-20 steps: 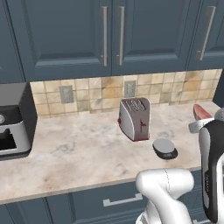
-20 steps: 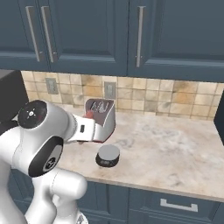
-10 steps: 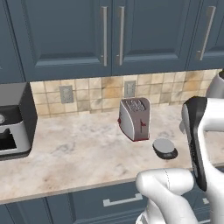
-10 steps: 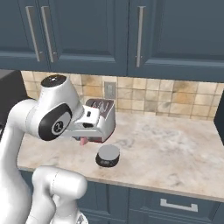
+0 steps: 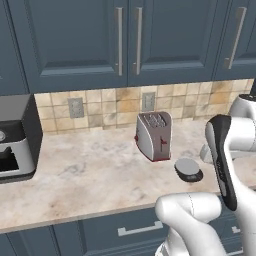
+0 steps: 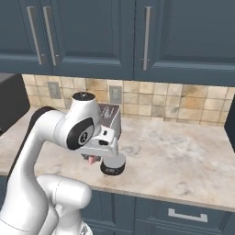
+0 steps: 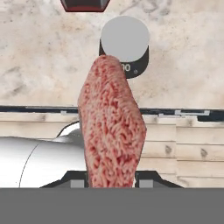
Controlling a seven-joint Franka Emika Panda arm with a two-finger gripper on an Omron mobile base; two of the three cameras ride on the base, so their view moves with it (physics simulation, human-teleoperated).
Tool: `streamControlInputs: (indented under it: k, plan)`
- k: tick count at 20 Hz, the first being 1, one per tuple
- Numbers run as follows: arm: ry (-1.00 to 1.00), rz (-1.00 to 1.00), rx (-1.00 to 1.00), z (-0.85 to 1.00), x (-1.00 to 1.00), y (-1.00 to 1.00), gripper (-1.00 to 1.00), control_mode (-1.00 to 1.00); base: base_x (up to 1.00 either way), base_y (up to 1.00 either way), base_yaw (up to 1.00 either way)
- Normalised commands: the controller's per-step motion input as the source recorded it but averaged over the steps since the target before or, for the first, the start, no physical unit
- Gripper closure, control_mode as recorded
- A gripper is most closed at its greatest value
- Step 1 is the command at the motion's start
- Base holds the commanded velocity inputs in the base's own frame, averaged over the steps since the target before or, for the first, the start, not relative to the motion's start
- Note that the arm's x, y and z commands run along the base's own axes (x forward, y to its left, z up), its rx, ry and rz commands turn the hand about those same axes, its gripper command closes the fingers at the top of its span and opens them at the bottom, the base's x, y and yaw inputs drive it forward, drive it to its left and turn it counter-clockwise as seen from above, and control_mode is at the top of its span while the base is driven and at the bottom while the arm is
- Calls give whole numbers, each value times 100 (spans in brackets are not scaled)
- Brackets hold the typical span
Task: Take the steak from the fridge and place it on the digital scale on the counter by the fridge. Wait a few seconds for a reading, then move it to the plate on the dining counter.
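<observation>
The steak (image 7: 111, 131), a reddish-pink slab, stands on edge between my gripper's (image 7: 111, 183) two dark fingertips, which are shut on it. In the hand view the digital scale (image 7: 124, 43), a dark disc with a light grey top, lies just beyond the steak's far tip on the marbled counter (image 7: 35, 57). From the right base view my gripper (image 6: 94, 158) hangs over the counter's front edge, with a bit of steak (image 6: 93, 159) showing under the hand, just left of the scale (image 6: 113, 164). The left base view has the scale (image 5: 188, 169) in front of the toaster.
A silver toaster (image 5: 154, 136) stands behind the scale, also seen as toaster (image 6: 110, 120) behind my hand. A black appliance (image 5: 14, 142) sits at the counter's left end. Navy wall cabinets (image 5: 125, 40) hang above a tiled backsplash. Navy drawers (image 6: 183, 213) run below the counter edge.
The arm has swung in from the right and lowered, carrying the steak down to the counter's front edge beside the scale. The grip has stayed shut.
</observation>
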Motion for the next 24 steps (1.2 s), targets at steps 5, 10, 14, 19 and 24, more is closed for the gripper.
streamControlInputs:
  k: [5,10,14,19,24]
  plan:
    - [0,0,14,-25,5,0,100,-100,0,0,0]
    - [0,0,5,-16,25,0,100,-100,0,0,0]
    - [0,0,0,-3,29,0,100,-100,0,0,0]
    - [-1,0,0,-33,74,0,100,-100,0,0,0]
    - [-4,0,0,-38,73,0,100,-100,0,0,0]
